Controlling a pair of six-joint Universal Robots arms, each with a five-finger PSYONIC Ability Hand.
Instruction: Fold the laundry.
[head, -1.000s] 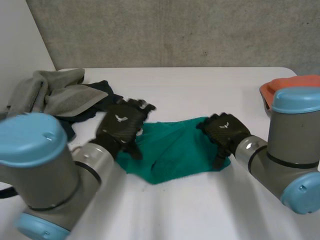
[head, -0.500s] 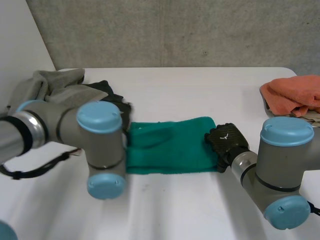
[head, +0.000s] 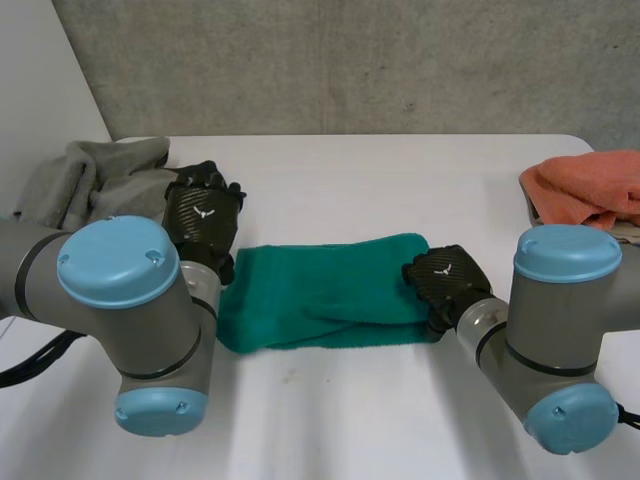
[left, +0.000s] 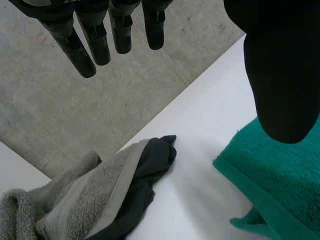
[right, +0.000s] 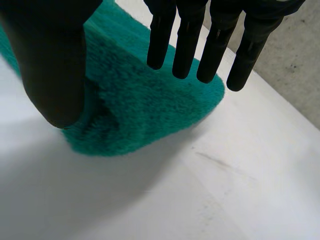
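A green towel lies folded into a long strip across the middle of the white table. My left hand hovers just off the towel's left end, fingers straight and apart from the thumb, nothing held; the towel's corner lies under its thumb. My right hand is at the towel's right end. Its fingers hang straight above the green towel, thumb spread wide, holding nothing.
A grey towel over a dark garment is heaped at the table's left back, close to my left hand. An orange cloth lies at the right edge. Bare table stretches in front of and behind the green towel.
The towel went from a crumpled spread to a flat long strip. My left arm swung back to the left and its hand came off the cloth. My right hand moved slightly and closed a little.
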